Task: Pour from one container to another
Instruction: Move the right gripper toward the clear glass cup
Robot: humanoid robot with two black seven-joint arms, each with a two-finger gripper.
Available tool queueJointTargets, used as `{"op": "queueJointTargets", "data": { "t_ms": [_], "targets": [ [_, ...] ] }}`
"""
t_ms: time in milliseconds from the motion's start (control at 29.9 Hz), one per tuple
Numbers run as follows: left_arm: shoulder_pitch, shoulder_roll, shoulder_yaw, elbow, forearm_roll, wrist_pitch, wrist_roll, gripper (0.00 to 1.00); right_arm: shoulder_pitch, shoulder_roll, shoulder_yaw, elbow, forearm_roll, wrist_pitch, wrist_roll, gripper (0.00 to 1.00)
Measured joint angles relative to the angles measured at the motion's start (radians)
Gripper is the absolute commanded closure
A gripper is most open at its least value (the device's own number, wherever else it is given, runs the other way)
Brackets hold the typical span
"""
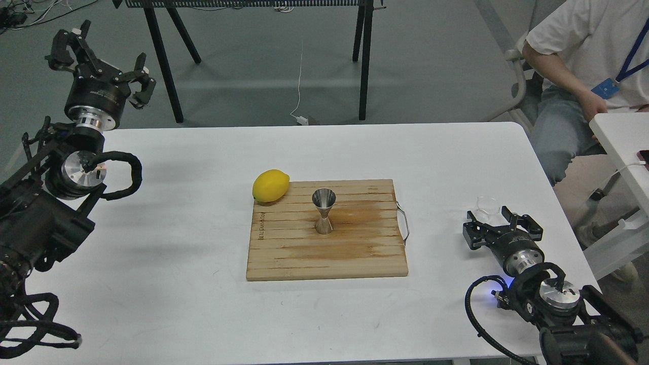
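Observation:
A small clear glass cup [488, 205] stands on the white table at the right, partly hidden behind my right gripper [499, 219]. That gripper is open, its fingers spread just in front of the cup, one on each side of it. A shiny steel hourglass jigger [324, 211] stands upright near the middle of the wooden cutting board [350, 253]. My left gripper [99, 61] is open and raised high at the far left, away from both containers.
A yellow lemon [270, 185] rests at the board's back left corner. A seated person [583, 66] is at the right, beside another white table [621, 137] holding a phone. Black table legs [165, 61] stand behind.

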Motion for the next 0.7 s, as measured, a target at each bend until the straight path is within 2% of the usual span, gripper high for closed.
{"op": "queueJointTargets", "data": {
  "t_ms": [167,368,702],
  "targets": [
    [0.001,-0.006,-0.005,0.001,0.001,0.001,-0.001,0.0,0.01,0.001,0.001,-0.014,0.0,-0.003,0.0,0.24],
    [0.001,-0.007,-0.006,0.001,0.002,0.001,-0.008,0.0,0.026,0.002,-0.001,-0.04,0.0,-0.002,-0.004,0.37],
    [-0.001,-0.002,-0.01,0.001,0.0,0.001,-0.01,0.0,0.038,0.003,-0.004,-0.052,-0.001,0.0,-0.005,0.71]
  ]
}}
